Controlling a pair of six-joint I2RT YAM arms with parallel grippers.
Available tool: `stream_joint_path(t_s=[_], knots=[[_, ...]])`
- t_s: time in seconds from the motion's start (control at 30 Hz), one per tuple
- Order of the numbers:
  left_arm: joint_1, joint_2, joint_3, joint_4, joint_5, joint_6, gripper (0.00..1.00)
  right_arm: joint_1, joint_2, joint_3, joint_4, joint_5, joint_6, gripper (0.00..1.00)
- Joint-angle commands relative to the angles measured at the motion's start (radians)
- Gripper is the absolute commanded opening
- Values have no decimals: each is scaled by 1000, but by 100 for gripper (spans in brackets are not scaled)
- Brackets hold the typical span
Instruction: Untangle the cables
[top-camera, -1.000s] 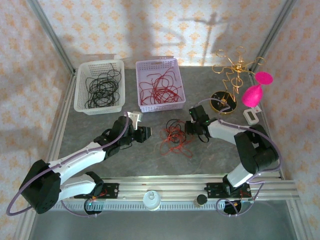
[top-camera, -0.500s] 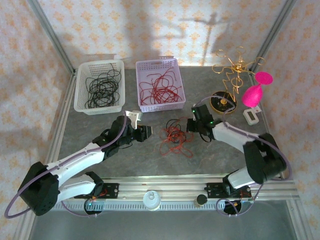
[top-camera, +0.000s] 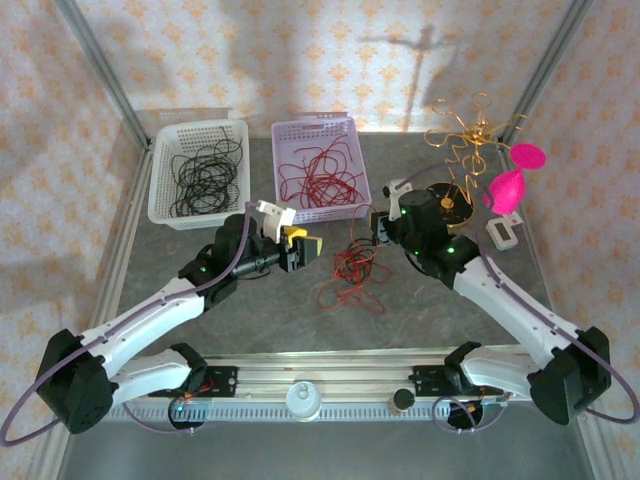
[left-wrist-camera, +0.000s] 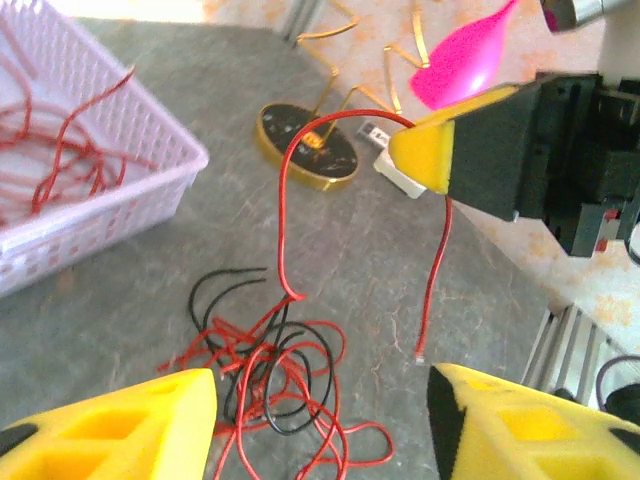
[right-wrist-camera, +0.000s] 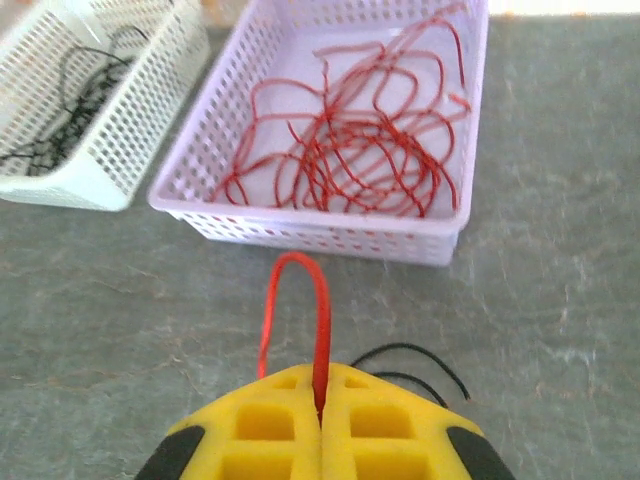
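Observation:
A tangle of red and black cables lies mid-table; the left wrist view has it just beyond my open left gripper, whose yellow fingers hold nothing. From above, the left gripper hovers just left of the tangle. My right gripper is shut on one red cable, which loops out of its closed pads. That strand rises from the tangle to the right gripper's yellow finger, and its free end hangs down.
A lilac basket holding red cables and a white basket holding black ones stand at the back. At the back right are a gold wire ornament on a round base, a pink object and a small white device.
The right gripper closed on a red cable and pulled it up and back toward the lilac basket. The left gripper opened wider and moved right toward the tangle.

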Motion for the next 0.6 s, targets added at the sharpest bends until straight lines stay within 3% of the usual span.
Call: stream_joint_path(t_s=[0.0,0.37,0.57], knots=[[-10,74,73,96,87,88,62,7,-40,48,-7,-27,-53,0],[-10,333,234,158,309,255,63,11,-101,65,0,-212,-107,0],[-11,410,274,170,317,312,62,11,-104,57,-2,-271,-146,0]])
